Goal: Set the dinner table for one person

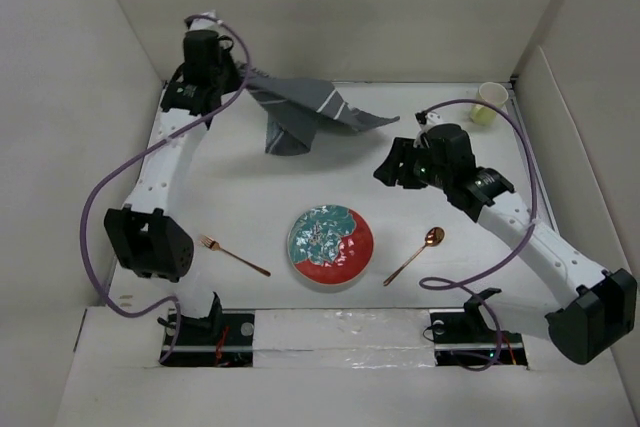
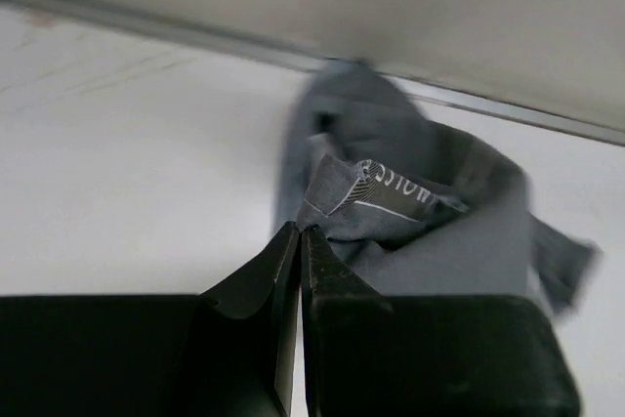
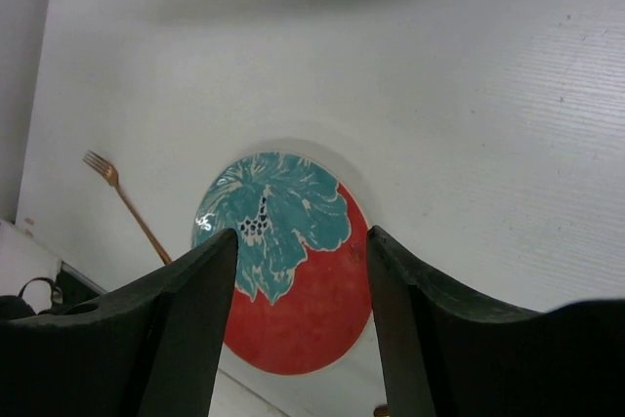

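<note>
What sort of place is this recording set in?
Probably a lab test cell, not a home: the white table sits boxed in by white panels, left arm and right arm are bolted at its edge, with plate, fork and placemat as props.

The white dinner table (image 1: 240, 187) carries a red-and-teal plate (image 1: 331, 245) at six o'clock, a fork (image 1: 233, 255) at its nine, a spoon (image 1: 415, 255) at its three, a pale cup (image 1: 488, 102) at two; a crumpled grey placemat (image 1: 305, 112) hangs from the left gripper at twelve.
</note>
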Motion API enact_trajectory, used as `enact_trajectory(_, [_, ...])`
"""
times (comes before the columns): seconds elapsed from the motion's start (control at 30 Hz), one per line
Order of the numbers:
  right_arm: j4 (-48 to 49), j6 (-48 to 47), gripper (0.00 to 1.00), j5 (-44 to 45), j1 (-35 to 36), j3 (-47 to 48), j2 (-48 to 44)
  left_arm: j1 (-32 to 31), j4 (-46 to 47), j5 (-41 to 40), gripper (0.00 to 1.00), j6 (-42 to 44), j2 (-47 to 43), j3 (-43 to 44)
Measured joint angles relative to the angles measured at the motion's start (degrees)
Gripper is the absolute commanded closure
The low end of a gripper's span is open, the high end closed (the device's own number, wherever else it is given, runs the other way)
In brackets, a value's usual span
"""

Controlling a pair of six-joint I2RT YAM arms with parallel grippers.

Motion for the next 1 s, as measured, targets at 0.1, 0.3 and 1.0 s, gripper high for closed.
enact_trajectory(0.1, [0.96,0.46,0.35,1.11,-1.27,0.31,3.02,7.13,4.07,-0.63,1.0,-1.16,-5.88,-12.87])
enact_trajectory(0.3, [1.84,3.8,0.32,4.35,-3.85,0.72,13.42,7.04,9.14,1.09,1.0,-5.14,-8.57,-32.89])
enact_trajectory(1.0, [0.44,25.68,0.51,18.62,-3.56,18.36,45.86,6.19,17.9,4.42,1.0,-13.51,-15.17,-47.74])
